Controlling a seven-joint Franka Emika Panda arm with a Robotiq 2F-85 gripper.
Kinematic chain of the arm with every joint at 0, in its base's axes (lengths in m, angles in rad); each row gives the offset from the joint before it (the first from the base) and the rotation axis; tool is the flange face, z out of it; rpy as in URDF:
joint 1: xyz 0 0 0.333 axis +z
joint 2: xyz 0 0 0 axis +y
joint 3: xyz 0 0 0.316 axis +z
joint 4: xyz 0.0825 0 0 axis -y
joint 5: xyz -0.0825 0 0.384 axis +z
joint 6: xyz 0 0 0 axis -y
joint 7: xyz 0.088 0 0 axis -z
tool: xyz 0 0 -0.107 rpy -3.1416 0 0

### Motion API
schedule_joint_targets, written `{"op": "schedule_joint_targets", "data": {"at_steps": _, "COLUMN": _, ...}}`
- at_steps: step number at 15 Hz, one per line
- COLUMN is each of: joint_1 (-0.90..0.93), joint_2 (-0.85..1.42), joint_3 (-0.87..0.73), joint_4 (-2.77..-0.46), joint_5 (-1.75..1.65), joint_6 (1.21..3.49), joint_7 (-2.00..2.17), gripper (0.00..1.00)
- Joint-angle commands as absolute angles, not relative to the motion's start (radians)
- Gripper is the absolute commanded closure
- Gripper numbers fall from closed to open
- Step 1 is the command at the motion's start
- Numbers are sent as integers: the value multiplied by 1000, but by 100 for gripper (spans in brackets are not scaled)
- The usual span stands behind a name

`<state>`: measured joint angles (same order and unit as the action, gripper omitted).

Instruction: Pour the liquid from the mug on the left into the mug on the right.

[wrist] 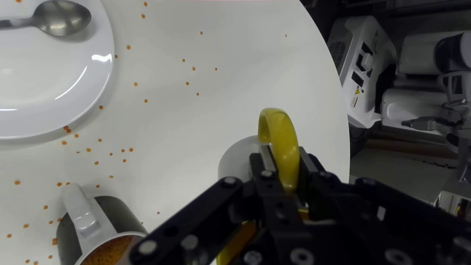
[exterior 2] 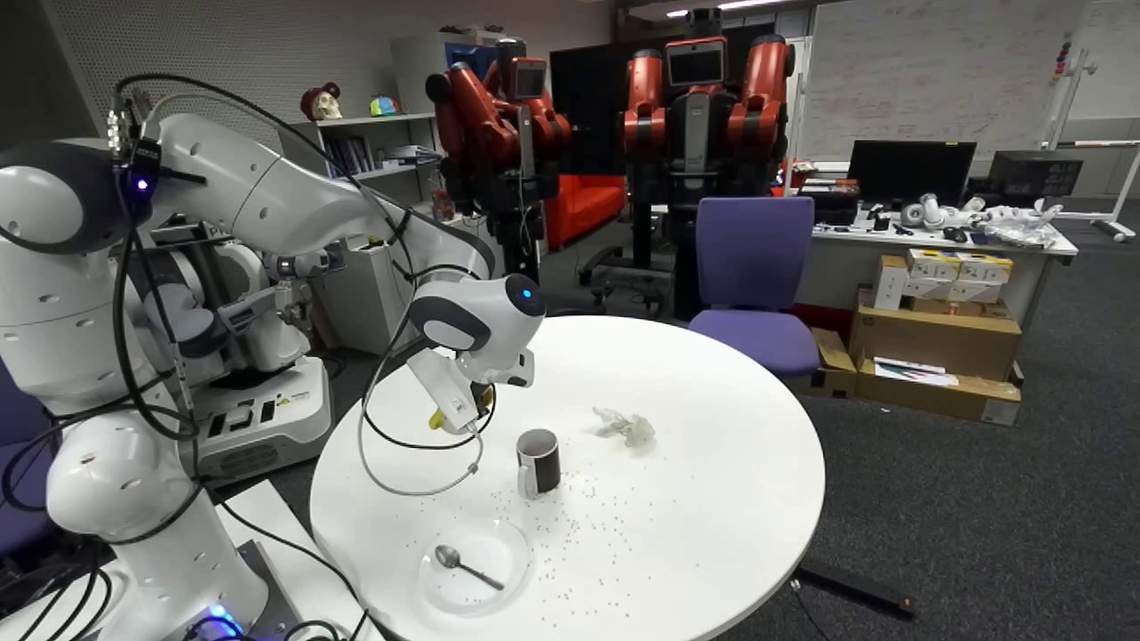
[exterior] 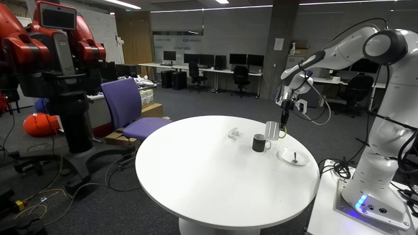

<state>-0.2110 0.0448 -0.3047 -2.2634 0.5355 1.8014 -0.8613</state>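
Observation:
My gripper is shut on the yellow handle of a pale grey-white mug, with one finger on each side of it. The mug hangs near upright; its base is well clear of the table. Its contents are hidden, and in an exterior view the hand covers most of it, leaving bits of yellow. Close by, a black mug with a white handle stands upright on the table. That black mug is right of the hand in an exterior view. Grainy orange-brown contents show inside it.
A white plate with a spoon lies on the round white table, near the arm's base. Crumpled clear plastic sits beyond the black mug. Small orange grains are scattered around the plate and mug.

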Motion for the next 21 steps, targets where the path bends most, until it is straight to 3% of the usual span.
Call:
{"op": "schedule_joint_targets", "data": {"at_steps": 1, "joint_1": -233, "joint_2": 45, "joint_3": -282, "joint_4": -2262, "joint_5": 534, "joint_6": 1801, "joint_7": -860, "gripper": 82}}
{"op": "schedule_joint_targets", "data": {"at_steps": 10, "joint_1": -233, "joint_2": 45, "joint_3": -282, "joint_4": -2262, "joint_5": 534, "joint_6": 1801, "joint_7": -860, "gripper": 82}}
{"op": "schedule_joint_targets", "data": {"at_steps": 11, "joint_1": -233, "joint_2": 45, "joint_3": -282, "joint_4": -2262, "joint_5": 534, "joint_6": 1801, "joint_7": -860, "gripper": 95}}
{"op": "schedule_joint_targets", "data": {"at_steps": 21, "joint_1": -258, "joint_2": 216, "joint_3": -233, "joint_4": -2146, "joint_5": 539, "joint_6": 1818, "joint_7": -881, "gripper": 95}}
